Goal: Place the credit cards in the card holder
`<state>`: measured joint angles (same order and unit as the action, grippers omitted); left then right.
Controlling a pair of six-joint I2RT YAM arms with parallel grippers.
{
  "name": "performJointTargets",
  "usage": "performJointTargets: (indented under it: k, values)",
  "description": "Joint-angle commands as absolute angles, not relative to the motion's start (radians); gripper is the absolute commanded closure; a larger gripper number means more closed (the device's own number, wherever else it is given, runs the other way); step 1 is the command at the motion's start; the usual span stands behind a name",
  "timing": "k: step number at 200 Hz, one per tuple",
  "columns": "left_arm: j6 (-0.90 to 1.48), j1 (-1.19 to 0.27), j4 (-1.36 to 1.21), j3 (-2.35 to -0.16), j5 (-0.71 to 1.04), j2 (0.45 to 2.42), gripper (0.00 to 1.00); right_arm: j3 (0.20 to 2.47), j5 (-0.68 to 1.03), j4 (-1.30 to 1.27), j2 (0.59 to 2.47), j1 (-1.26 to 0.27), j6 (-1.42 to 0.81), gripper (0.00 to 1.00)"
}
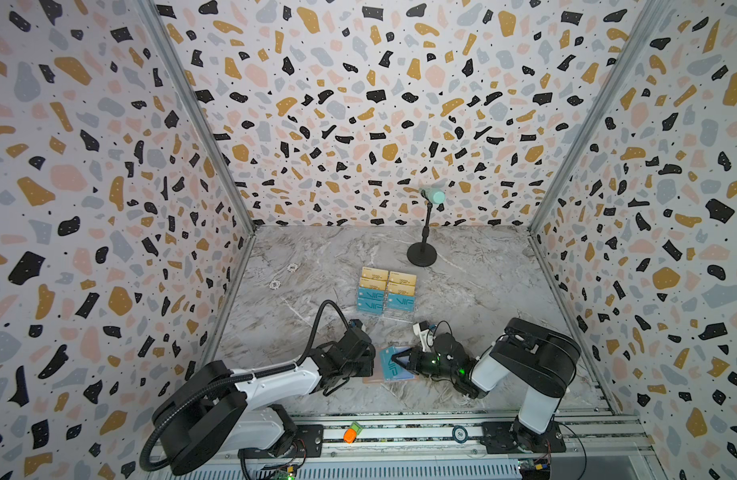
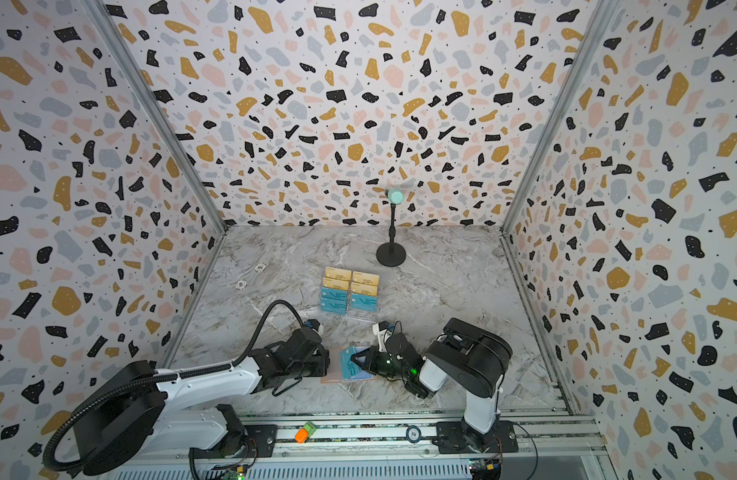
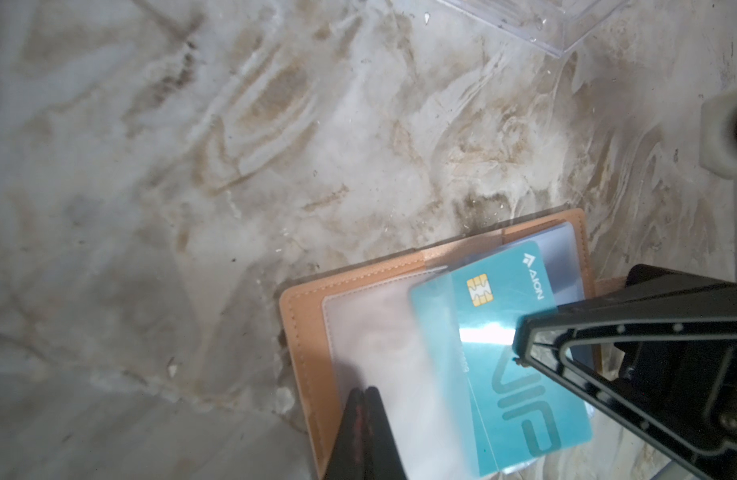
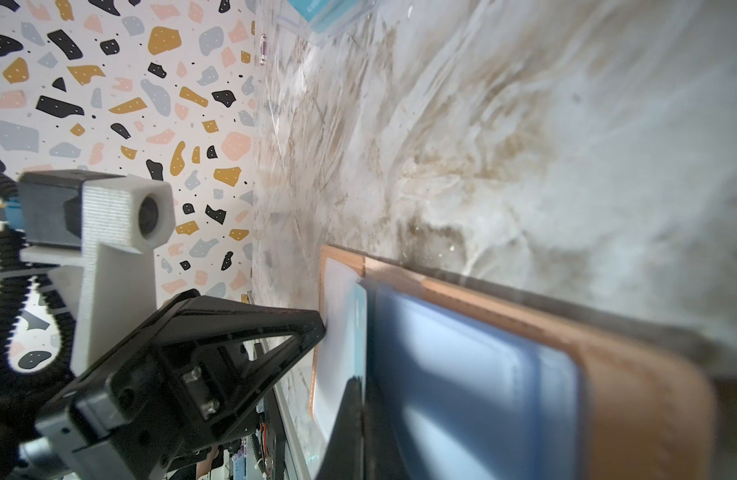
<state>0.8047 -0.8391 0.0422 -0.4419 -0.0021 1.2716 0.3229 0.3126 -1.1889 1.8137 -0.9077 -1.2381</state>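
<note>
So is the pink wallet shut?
No, the wallet lies open, its clear sleeves showing with a blue card there.

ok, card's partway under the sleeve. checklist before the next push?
1. card holder open, lying flat: ok.
2. teal VIP card leading edge under the frosted sleeve: ok, only partly in.
3. right gripper shut on the card's trailing edge: ok.
4. left gripper shut, tip on the sleeve; pinching it or only pressing: cannot tell.
5. Card square with the sleeve: not ok, slightly skewed.
6. clear rack apart from both grippers: ok.
</note>
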Motion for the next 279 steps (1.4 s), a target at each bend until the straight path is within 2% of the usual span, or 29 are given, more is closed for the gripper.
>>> performJointTargets:
  k: [1,43,92,126,177,279]
  values:
    - [0.808,-0.843,0.041,-0.426,0.000,1.273,1.00,0.325,0.281,-1.218,1.829,-0.920,-1.243,1.00]
    - [0.812,-0.843,0.044,-0.431,-0.001,1.270,1.00,0.335,0.281,-1.170,1.824,-0.931,-1.231,1.00]
    - [0.816,-0.842,0.057,-0.453,-0.005,1.259,1.00,0.406,0.237,-0.797,1.680,-0.942,-1.101,0.67]
    - [0.822,-0.843,0.073,-0.478,0.000,1.235,0.78,0.467,0.181,-0.544,1.587,-0.958,-1.001,0.54]
    - [0.833,-0.841,0.116,-0.491,-0.054,1.175,0.62,0.564,0.098,-0.266,1.523,-0.990,-0.886,0.52]
    - [0.856,-0.827,0.023,-0.417,0.016,1.216,0.52,0.640,0.167,-0.164,1.515,-1.019,-0.848,0.53]
